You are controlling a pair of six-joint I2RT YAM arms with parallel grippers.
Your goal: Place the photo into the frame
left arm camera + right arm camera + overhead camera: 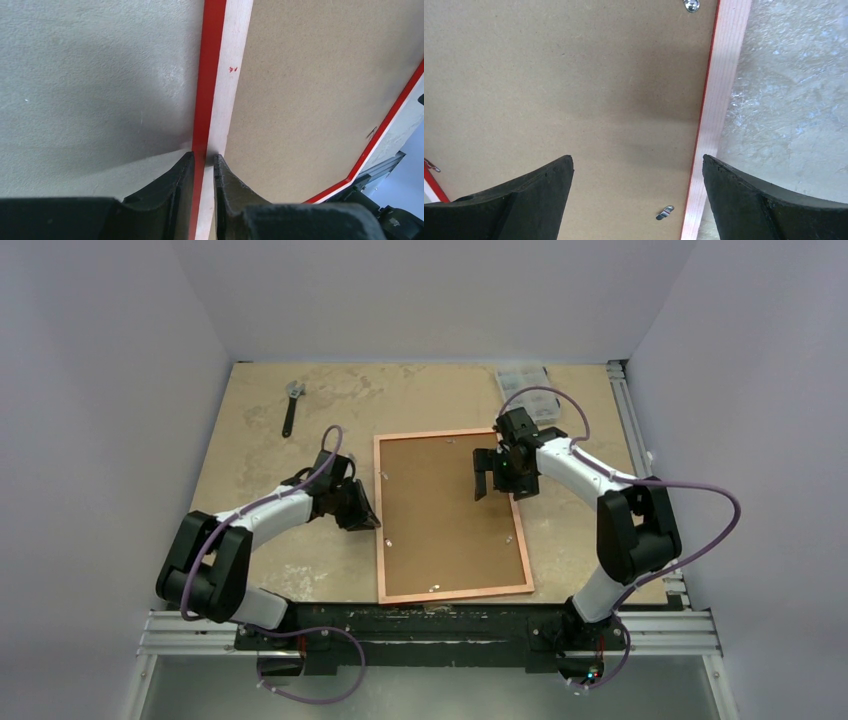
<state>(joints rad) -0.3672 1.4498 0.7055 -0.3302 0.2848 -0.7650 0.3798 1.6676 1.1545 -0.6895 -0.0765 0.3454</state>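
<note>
The frame (455, 593) lies back-up in the middle of the table, a brown backing board (450, 510) filling it. My left gripper (370, 516) is shut on the frame's left rail; in the left wrist view the fingertips (189, 161) pinch the red and pale wood edge (220, 75). Over the board's upper right part my right gripper (497, 480) hangs open. In the right wrist view its jaws (638, 162) span bare board (564, 80) and the frame's right rail (719, 100), holding nothing. The photo is not visible in any view.
A wrench (291, 405) lies at the table's far left. A clear plastic box (527, 380) stands at the far right, behind the right arm. Small metal turn clips (664, 212) sit along the board's edges. Grey walls close in on three sides.
</note>
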